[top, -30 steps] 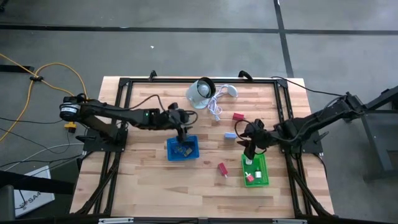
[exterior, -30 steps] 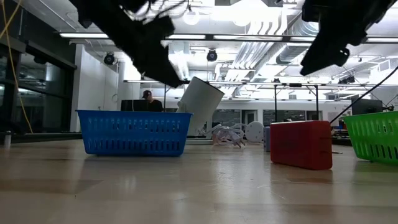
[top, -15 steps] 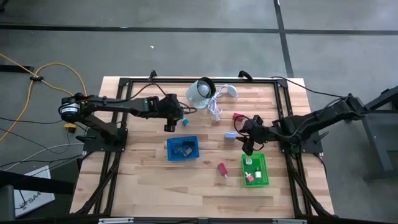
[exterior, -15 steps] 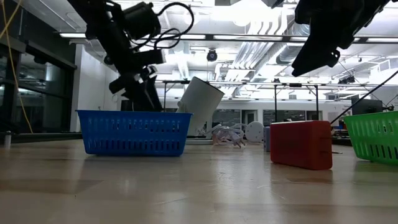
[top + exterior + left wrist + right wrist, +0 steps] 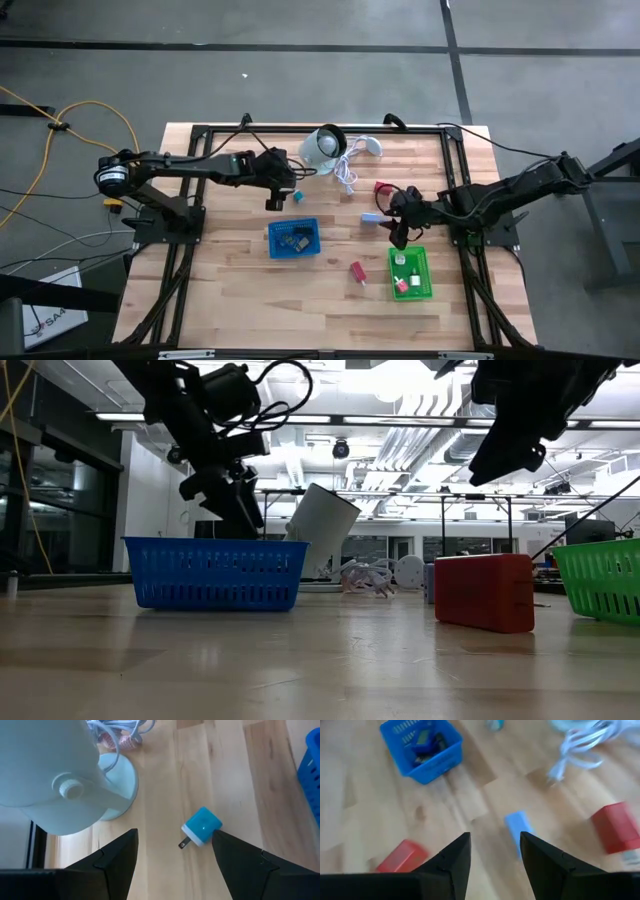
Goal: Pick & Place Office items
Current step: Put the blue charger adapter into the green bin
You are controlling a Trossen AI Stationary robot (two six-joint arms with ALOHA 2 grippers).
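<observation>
My left gripper (image 5: 275,196) is open and empty, low over the table between the white round device (image 5: 322,146) and the blue basket (image 5: 294,238). A small blue plug-shaped piece (image 5: 201,826) lies on the wood just ahead of its fingers; it also shows in the high view (image 5: 298,197). My right gripper (image 5: 400,230) is open and empty above the table, just beyond the far end of the green basket (image 5: 410,272). A pale blue block (image 5: 517,827) lies ahead of it, with one red block (image 5: 612,825) farther off and another (image 5: 402,856) nearer.
The blue basket holds several dark pieces (image 5: 426,740). The green basket holds a red piece (image 5: 402,287) and a pale one (image 5: 400,260). The device's white cable (image 5: 346,176) lies coiled beside it. A black frame (image 5: 200,135) runs round the table's edges.
My left gripper has gone from over the blue basket toward the table's far left, down near the white device and the blue plug piece. My right gripper has drawn a little away from the green basket toward the far edge.
</observation>
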